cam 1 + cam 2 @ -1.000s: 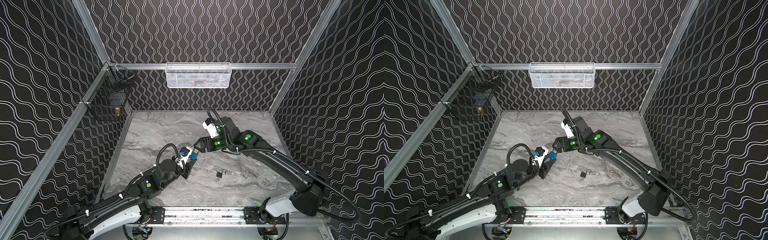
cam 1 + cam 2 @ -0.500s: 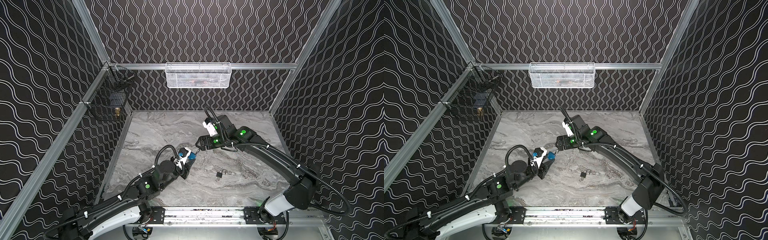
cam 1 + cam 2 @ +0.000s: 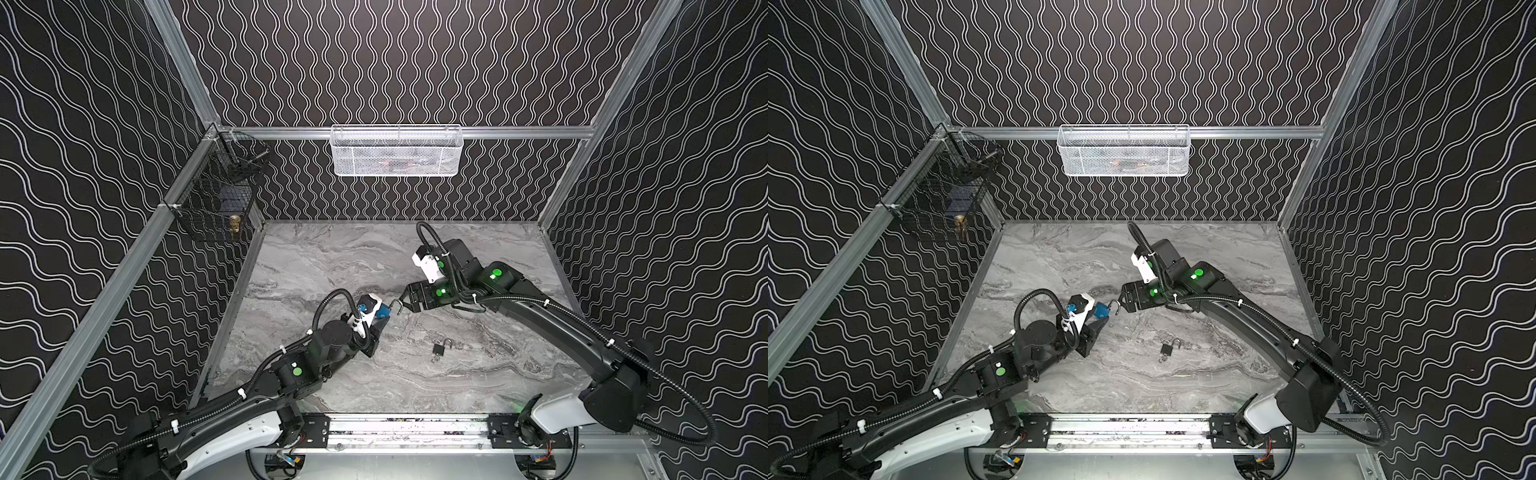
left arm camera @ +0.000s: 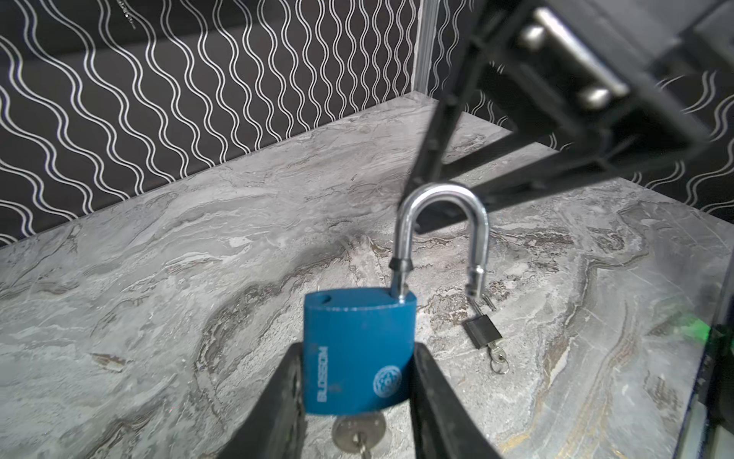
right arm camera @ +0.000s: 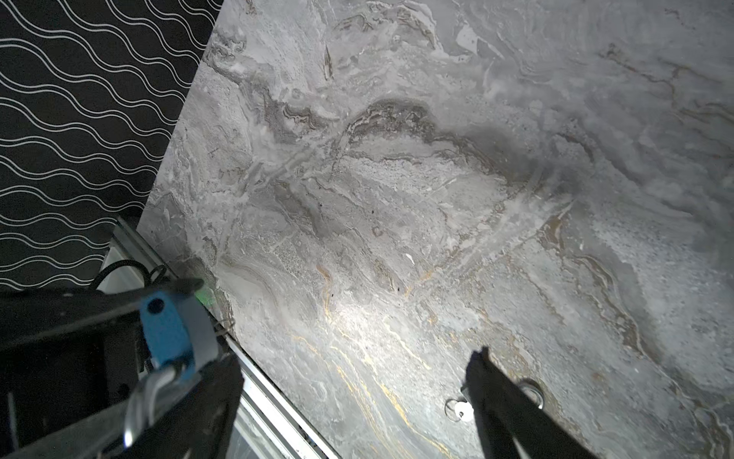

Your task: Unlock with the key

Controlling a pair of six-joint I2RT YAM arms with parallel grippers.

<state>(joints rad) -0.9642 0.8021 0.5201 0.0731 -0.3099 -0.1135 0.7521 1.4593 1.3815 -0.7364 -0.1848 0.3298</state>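
Note:
A blue padlock (image 3: pixel 383 311) (image 3: pixel 1100 309) (image 4: pixel 357 357) is held above the marble table, and my left gripper (image 3: pixel 380 321) (image 4: pixel 355 381) is shut on its body. Its silver shackle (image 4: pixel 443 198) (image 3: pixel 1116 306) stands open, one leg out of the body. The key (image 4: pixel 359 435) sits in the keyhole under the body. My right gripper (image 3: pixel 405 303) (image 3: pixel 1121 301) (image 5: pixel 357 359) is open just beyond the shackle. One of its fingers (image 4: pixel 437 139) is against the top of the shackle, and nothing lies between its jaws.
A small black padlock (image 3: pixel 440 348) (image 3: pixel 1169 347) (image 4: pixel 482 332) with keys on a ring (image 5: pixel 456 409) lies on the table in front of the grippers. A white mesh basket (image 3: pixel 397 151) hangs on the back wall. A black wire basket (image 3: pixel 216 203) hangs at the back left.
The right arm has shifted slightly while its open gripper stays by the shackle. The left gripper and the blue padlock have not visibly moved.

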